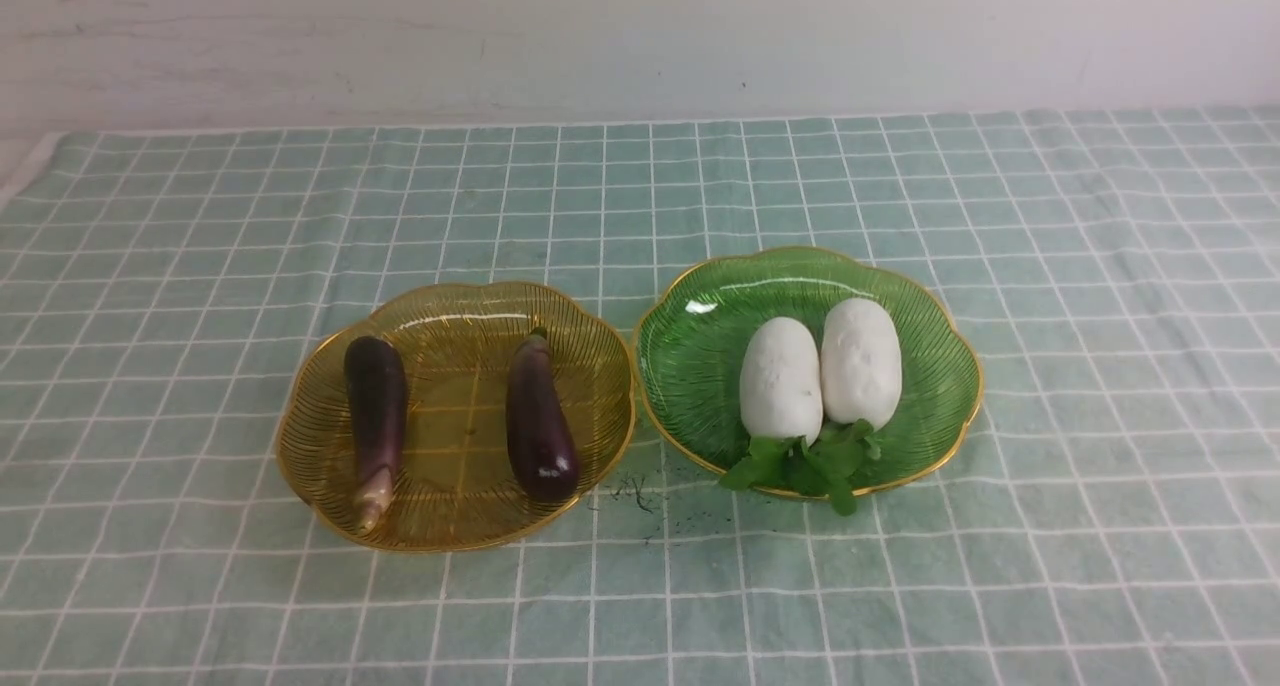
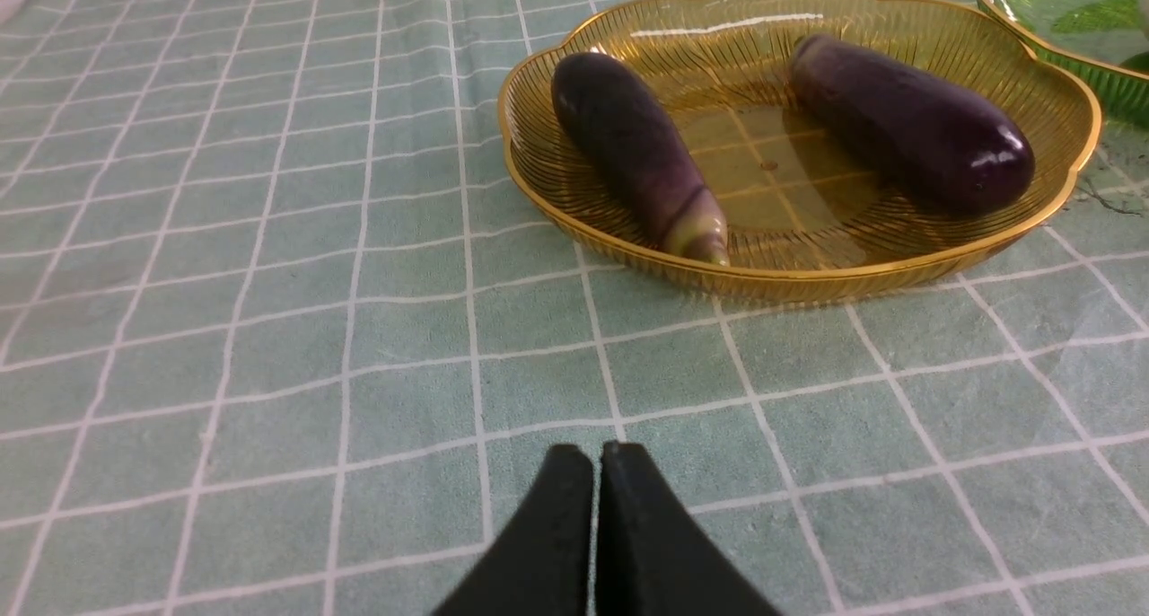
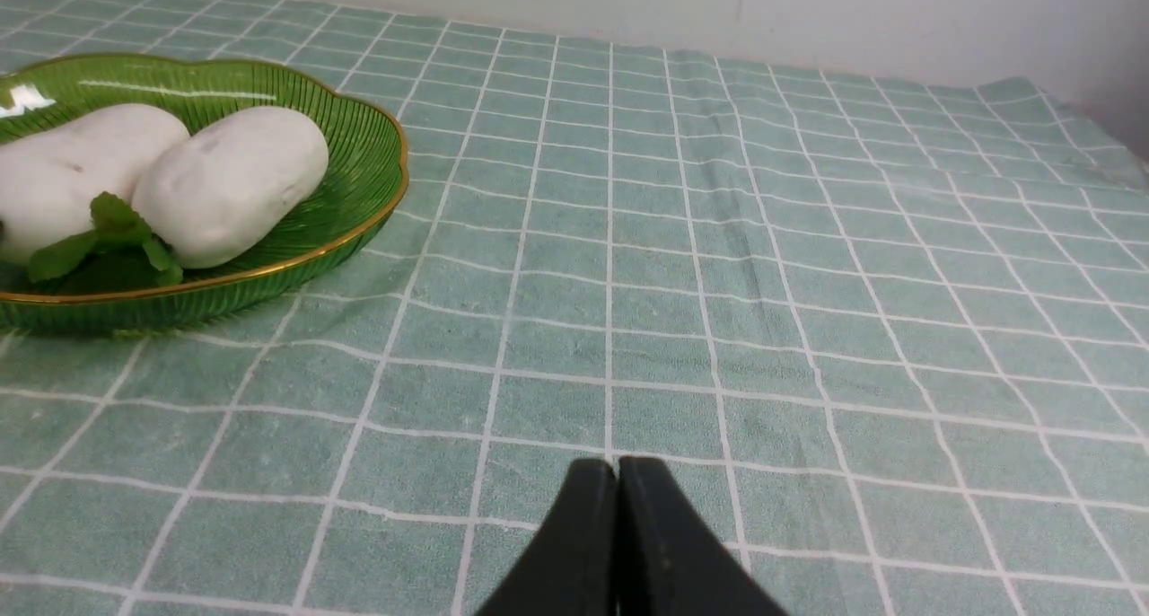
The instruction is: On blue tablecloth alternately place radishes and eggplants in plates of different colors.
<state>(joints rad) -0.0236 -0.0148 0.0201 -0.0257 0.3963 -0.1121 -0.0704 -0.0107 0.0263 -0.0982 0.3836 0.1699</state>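
Note:
On the blue tablecloth point(image 1: 1050, 296) stand two plates side by side. The amber plate point(image 1: 455, 311) holds two dark purple eggplants, one point(image 1: 376, 421) with a pale stem end, the other point(image 1: 540, 431) glossy. The green plate point(image 1: 700, 356) holds two white radishes point(image 1: 780, 378) point(image 1: 861, 362) with their green leaves toward me. Neither arm shows in the front view. My left gripper point(image 2: 597, 459) is shut and empty over bare cloth, short of the amber plate point(image 2: 1059, 86). My right gripper point(image 3: 618, 472) is shut and empty, off to the side of the green plate point(image 3: 359, 149).
A pale wall point(image 1: 640, 36) rises behind the cloth's far edge. A small dark smudge point(image 1: 635, 491) marks the cloth between the two plates. The cloth's left edge point(image 1: 25, 171) shows bare table beyond it.

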